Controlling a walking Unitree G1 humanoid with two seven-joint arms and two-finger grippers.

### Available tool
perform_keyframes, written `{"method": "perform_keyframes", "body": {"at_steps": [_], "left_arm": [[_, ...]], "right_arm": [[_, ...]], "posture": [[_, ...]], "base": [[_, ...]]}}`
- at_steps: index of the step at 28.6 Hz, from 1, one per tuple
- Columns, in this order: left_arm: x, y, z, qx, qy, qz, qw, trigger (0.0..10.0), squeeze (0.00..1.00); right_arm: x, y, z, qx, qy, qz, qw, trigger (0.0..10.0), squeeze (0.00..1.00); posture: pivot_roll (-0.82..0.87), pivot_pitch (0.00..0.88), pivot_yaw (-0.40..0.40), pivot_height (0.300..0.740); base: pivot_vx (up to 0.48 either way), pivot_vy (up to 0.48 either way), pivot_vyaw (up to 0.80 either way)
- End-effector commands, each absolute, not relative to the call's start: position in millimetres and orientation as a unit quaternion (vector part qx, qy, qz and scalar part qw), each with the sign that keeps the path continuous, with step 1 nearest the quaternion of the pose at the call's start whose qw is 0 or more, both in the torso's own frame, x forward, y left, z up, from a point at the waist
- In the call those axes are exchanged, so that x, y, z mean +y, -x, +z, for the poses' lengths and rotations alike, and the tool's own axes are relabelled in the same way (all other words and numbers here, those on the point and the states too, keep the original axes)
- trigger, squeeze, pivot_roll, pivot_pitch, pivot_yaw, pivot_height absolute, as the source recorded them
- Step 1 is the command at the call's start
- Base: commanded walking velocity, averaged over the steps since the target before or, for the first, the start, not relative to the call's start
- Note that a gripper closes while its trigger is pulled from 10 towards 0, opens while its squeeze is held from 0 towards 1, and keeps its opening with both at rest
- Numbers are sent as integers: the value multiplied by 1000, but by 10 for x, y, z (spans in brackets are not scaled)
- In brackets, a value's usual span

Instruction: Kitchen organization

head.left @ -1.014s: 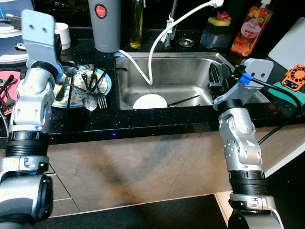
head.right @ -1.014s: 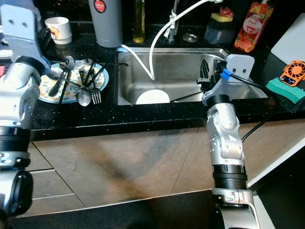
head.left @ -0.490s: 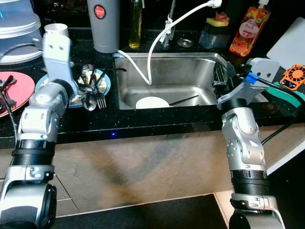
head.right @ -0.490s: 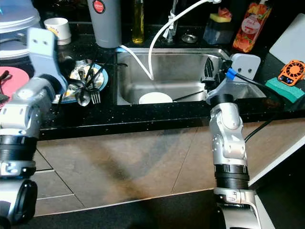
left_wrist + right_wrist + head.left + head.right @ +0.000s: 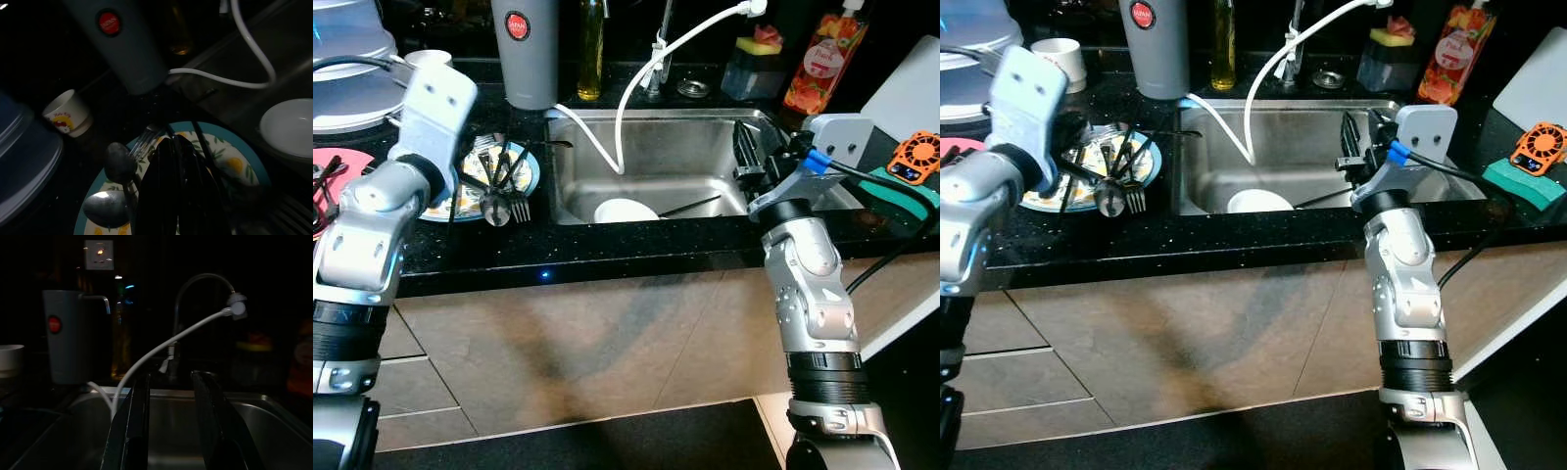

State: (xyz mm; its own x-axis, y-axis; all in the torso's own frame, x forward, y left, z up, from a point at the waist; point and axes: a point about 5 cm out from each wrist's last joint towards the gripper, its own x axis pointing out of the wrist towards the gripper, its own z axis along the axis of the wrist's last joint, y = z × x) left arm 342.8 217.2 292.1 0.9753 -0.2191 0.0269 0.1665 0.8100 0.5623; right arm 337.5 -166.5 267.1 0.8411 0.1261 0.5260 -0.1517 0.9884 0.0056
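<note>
A blue-rimmed flowered plate (image 5: 453,200) lies on the black counter left of the sink, carrying spoons (image 5: 120,164) and forks (image 5: 520,208). My left gripper (image 5: 499,171) hovers low over this cutlery; in the left wrist view its fingers (image 5: 161,186) lie pressed together, shut, and nothing shows between them. A white bowl (image 5: 625,210) sits in the steel sink (image 5: 685,157) beside a thin black utensil (image 5: 690,207). My right gripper (image 5: 745,152) is at the sink's right rim, fingers (image 5: 139,431) apart, open and empty, pointing across the basin toward the faucet.
A grey tumbler (image 5: 530,49), an oil bottle (image 5: 593,44) and a white cup (image 5: 66,113) stand behind the plate. A white hose (image 5: 636,88) hangs from the faucet into the sink. A red bottle (image 5: 818,59), sponge holder (image 5: 759,59), orange gadget (image 5: 922,155) and white board (image 5: 911,83) stand at right. A pink plate (image 5: 335,168) lies far left.
The head view has hardly shifted. My left wrist has swung right and nearer the plate, its fingers still over the cutlery. My right gripper has edged left along the sink's right rim.
</note>
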Motion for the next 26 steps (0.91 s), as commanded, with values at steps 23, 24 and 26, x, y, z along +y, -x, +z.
{"method": "perform_keyframes", "body": {"at_steps": [23, 24, 26], "left_arm": [[1835, -3277, 2406, -44, -576, -162, 800, 10000, 808], [1832, -3284, 2387, -41, -579, -154, 800, 10000, 0], [1831, -3292, 2346, -34, -592, -144, 793, 10000, 0]], "right_arm": [[-1681, -3370, 2597, -262, -34, 70, 962, 10000, 0], [-1679, -3368, 2592, -262, -35, 69, 962, 10000, 0], [-1674, -3365, 2576, -260, -36, 69, 962, 10000, 0]], "posture": [[131, 19, -13, 740], [131, 21, -11, 740], [133, 24, -9, 740]], "base": [[0, 0, 0], [0, 0, 0], [0, 0, 0]]}}
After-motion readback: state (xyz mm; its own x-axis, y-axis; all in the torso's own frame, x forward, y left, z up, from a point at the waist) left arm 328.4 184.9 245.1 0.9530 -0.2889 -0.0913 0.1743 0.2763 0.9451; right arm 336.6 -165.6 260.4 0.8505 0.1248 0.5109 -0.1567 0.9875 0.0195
